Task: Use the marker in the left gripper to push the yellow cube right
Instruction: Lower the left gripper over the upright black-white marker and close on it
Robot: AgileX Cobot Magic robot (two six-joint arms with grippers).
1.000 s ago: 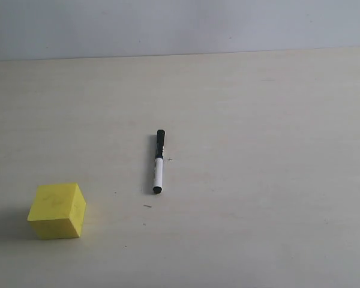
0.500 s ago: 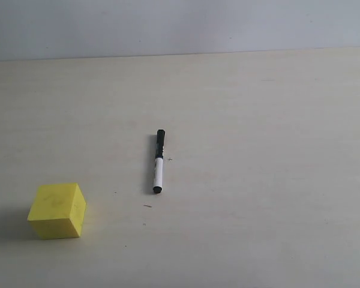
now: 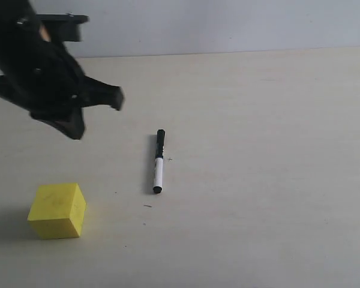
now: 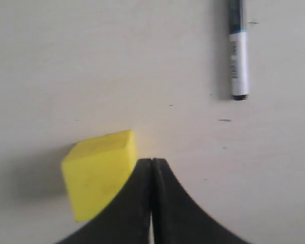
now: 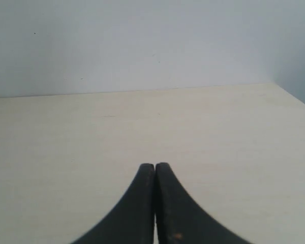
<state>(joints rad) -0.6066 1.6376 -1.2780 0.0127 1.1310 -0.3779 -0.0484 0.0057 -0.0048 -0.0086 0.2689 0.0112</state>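
Pale desk (image 3: 258, 120). Left gripper (image 4: 152, 162) hovers near yellow cube (image 3: 57, 210), jaws pressed together, empty. Marker (image 3: 158, 162) lies loose mid-desk, well right of the cube. Right gripper (image 5: 155, 165) likewise closed, empty. Risk: descending closed would knock the marker away; open first.

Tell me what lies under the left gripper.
Below the left gripper, jaws shut and empty, the left wrist view shows bare table and the yellow cube. One jaw covers a corner of that cube. The marker lies apart.
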